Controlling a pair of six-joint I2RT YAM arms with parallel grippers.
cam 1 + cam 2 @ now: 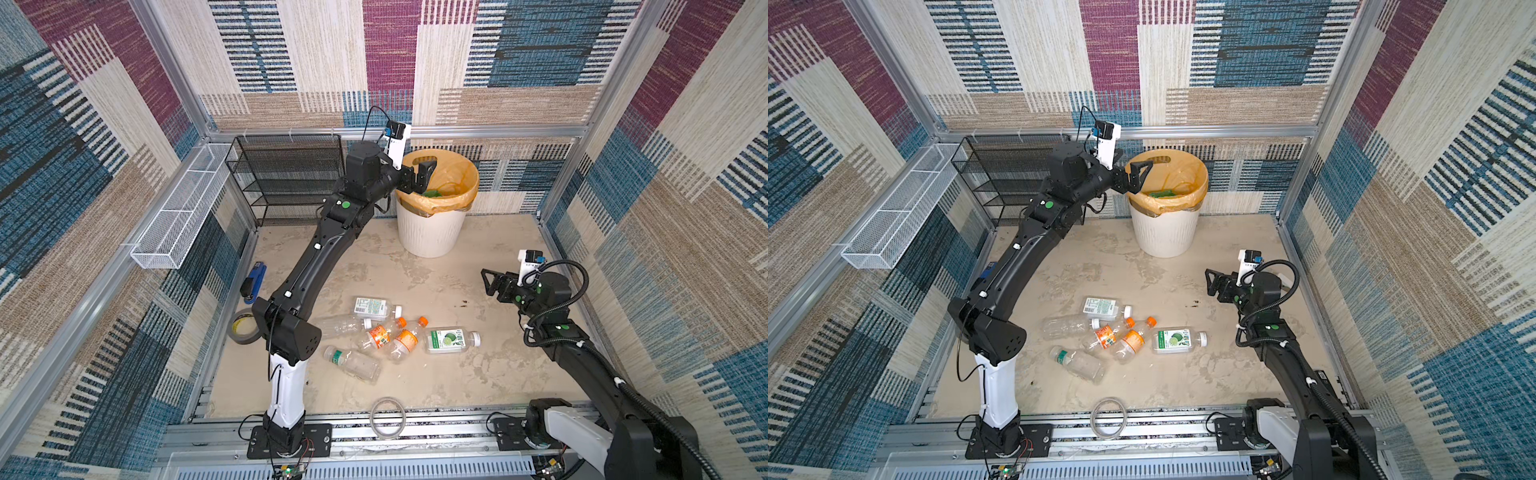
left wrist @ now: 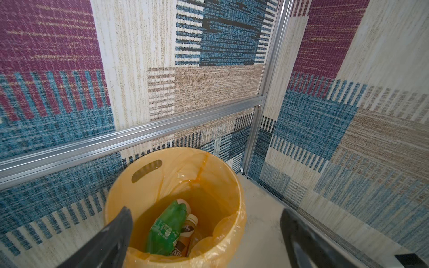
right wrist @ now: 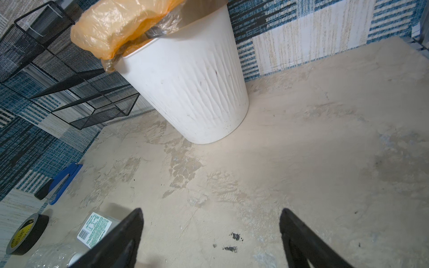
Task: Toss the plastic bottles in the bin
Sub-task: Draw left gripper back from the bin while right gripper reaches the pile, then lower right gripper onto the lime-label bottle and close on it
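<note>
Left claw (image 2: 206, 210), spread empty, hangs over the round white orange-lined bin (image 1: 430, 232), green plastic bottle (image 2: 166, 229) inside. Right claw (image 3: 211, 210), spread, hovers near it.

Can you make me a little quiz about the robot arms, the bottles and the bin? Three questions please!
1. Pick one: the left gripper is A) over the bin, B) on the blue stapler, C) inside the black rack.
2. True or false: the right gripper has its jaws shut on a bottle.
3. Count: how many plastic bottles lie on the table?

Key: 1) A. 2) False: its jaws are open and empty. 3) Six.
</note>
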